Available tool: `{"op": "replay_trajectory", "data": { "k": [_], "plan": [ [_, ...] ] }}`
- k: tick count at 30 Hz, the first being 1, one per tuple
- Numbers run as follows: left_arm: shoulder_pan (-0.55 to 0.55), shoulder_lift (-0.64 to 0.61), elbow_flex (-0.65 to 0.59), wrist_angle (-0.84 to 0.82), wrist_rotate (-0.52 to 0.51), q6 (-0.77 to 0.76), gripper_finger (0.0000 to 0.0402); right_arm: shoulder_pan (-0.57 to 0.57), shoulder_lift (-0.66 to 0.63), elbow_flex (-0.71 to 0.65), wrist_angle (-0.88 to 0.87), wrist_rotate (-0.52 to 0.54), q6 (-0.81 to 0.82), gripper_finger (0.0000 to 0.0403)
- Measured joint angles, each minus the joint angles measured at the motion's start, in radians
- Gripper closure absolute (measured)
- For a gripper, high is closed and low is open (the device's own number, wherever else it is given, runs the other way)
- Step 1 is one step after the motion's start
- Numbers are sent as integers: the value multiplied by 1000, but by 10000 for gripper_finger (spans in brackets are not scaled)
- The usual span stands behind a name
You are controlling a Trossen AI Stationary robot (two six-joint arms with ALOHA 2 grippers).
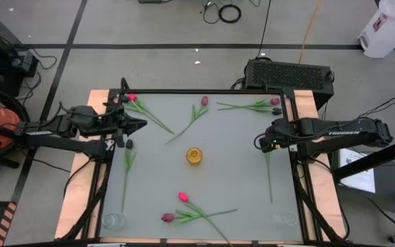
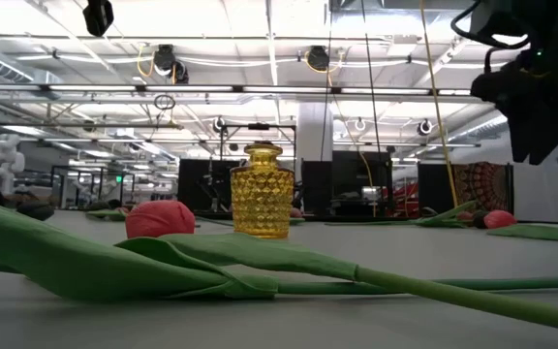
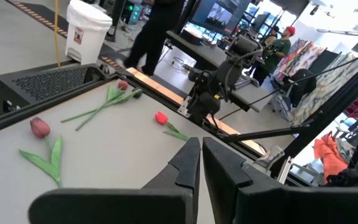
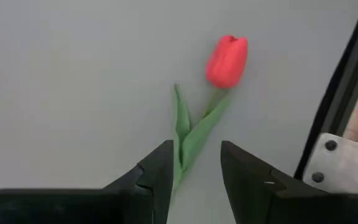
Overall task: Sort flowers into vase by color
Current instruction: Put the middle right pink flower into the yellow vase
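Observation:
Several artificial tulips lie flat on the grey table (image 1: 238, 144). A red tulip (image 4: 227, 60) lies by the right edge, its stem (image 1: 269, 175) running toward the near edge. My right gripper (image 4: 194, 165) is open and hovers above it, pointing down, with a finger on either side of the leaf and stem. In the low view it hangs well above the tabletop (image 2: 531, 97). My left gripper (image 1: 139, 124) is shut and held level over the table's left side, pointing right. A yellow glass vase (image 1: 195, 156) stands at the centre.
Other tulips: pink (image 1: 131, 97) far left, maroon (image 1: 204, 101) far middle, a pair (image 1: 274, 103) far right, dark heads (image 1: 124, 143) at left, and pink (image 1: 182, 197) and maroon (image 1: 167, 217) near. Clear glasses (image 1: 113, 221) (image 1: 284, 219) stand at the near corners. People stand beyond the table.

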Motion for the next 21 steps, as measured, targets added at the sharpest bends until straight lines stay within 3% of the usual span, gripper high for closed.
{"op": "replay_trajectory", "data": {
  "k": [21],
  "plan": [
    [0, 0, 0, 0, 0, 0, 375, -3, 107, -1, 4, 22, 39, 277]
  ]
}}
